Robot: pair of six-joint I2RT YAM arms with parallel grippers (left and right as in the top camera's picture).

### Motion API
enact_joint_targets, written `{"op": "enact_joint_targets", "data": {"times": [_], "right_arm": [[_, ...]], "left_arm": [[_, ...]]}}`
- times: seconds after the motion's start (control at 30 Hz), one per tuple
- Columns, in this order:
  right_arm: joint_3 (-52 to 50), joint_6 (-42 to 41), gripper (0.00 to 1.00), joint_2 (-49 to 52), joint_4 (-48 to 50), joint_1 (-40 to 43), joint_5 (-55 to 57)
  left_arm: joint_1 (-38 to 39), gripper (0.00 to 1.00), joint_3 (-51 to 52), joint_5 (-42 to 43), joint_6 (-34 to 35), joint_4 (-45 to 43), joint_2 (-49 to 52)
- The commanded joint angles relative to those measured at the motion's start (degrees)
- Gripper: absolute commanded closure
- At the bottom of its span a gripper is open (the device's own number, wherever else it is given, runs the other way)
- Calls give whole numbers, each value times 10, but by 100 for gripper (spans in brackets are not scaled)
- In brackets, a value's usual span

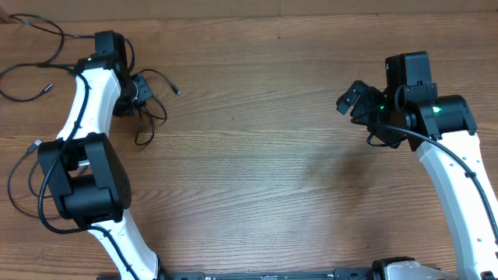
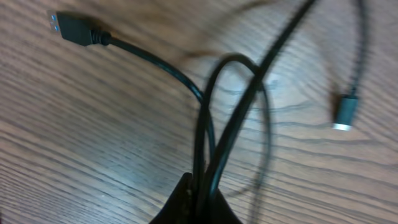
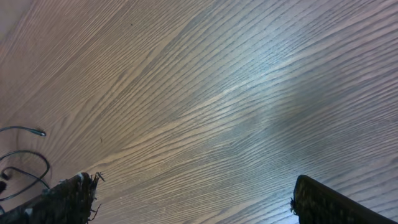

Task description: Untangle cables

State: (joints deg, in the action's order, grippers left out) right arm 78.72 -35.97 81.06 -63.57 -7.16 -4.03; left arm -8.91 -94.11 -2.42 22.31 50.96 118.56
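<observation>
A wood-grain table (image 1: 257, 155), brown with fine wavy lines and a soft sheen, fills the overhead view. Two white-and-black arms reach over it. The left arm (image 1: 89, 109) bends toward the far left corner, while the right arm (image 1: 459, 179) stands well apart on the opposite side.

The right gripper (image 1: 354, 99) hangs over bare wood with its jaws spread wide. In the right wrist view (image 3: 196, 199) its two dark fingertips (image 3: 68, 193) sit at opposite corners of the frame, holding and touching nothing.

The left gripper (image 1: 138, 89) is pressed together on the cables (image 1: 148, 117), thin, glossy black cords that loop loosely on the table just beside it. In the left wrist view (image 2: 196, 205) several strands (image 2: 211, 124) run into the pinch point, cross one another and arch upward. More thin black cord curls across the table's far left corner in the overhead view.

A rectangular USB plug (image 2: 71, 28) with a blue insert lies flat on the wood at one strand's end. A smaller plug (image 2: 344, 115) with a silver tip rests near the right edge, slightly blurred.
</observation>
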Motion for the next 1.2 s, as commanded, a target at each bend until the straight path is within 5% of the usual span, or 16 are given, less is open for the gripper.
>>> {"op": "enact_joint_targets", "data": {"times": [0.0, 0.07, 0.1, 0.13, 0.57, 0.8, 1.17], "right_arm": [[0, 5, 0, 1, 3, 1, 6], [0, 5, 0, 1, 3, 1, 6], [0, 5, 0, 1, 3, 1, 6], [0, 5, 0, 1, 3, 1, 6], [0, 5, 0, 1, 3, 1, 6], [0, 5, 0, 1, 3, 1, 6], [0, 5, 0, 1, 3, 1, 6]], "left_arm": [[-13, 80, -2, -32, 8, -2, -3], [-19, 46, -30, -49, 8, 19, -5], [-23, 17, -51, -53, 8, 36, -6], [-25, 0, -76, -53, 9, 56, -6], [-29, 0, -432, -23, 9, 329, -33], [-26, 1, -435, 34, 8, 335, -164], [-23, 0, -375, -10, 9, 401, -385]]}}
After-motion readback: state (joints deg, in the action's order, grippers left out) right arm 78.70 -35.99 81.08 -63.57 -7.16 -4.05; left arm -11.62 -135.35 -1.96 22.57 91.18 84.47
